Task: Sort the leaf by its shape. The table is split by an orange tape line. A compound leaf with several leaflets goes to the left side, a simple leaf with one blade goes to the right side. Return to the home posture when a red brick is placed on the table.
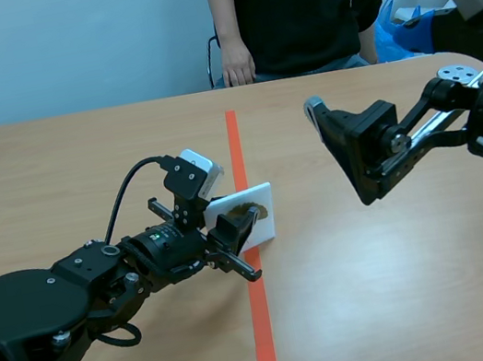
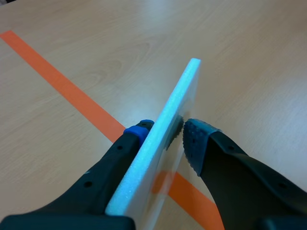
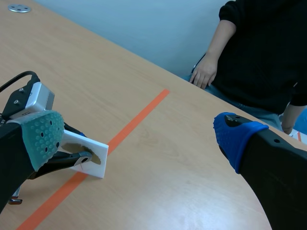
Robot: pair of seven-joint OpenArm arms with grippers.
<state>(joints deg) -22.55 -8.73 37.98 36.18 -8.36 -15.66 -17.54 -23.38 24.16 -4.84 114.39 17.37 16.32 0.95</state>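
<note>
Left arm: enters low from the left side of the scene view and lies close above the bench. The left hand is closed on the leaf card, a white foam board. In the left wrist view the leaf card stands edge-on between the two fingers of the left hand, with a blue pad pressed to one face and the dotted pad of the other finger against the opposite face.

Card position: directly over the orange tape line, with its far part extending toward the right half of the bench. The right wrist view shows the leaf card tilted, its lowest corner near the bench surface. Contact with the bench cannot be determined. The printed leaf is dark and partly covered by a finger, so its shape cannot be read.

Right arm: raised above the right half of the bench, well apart from the card. The right hand is wide and holds nothing. In its own view the two fingers of the right hand stand far apart.

A person in a dark top sits at the far edge of the bench
</note>
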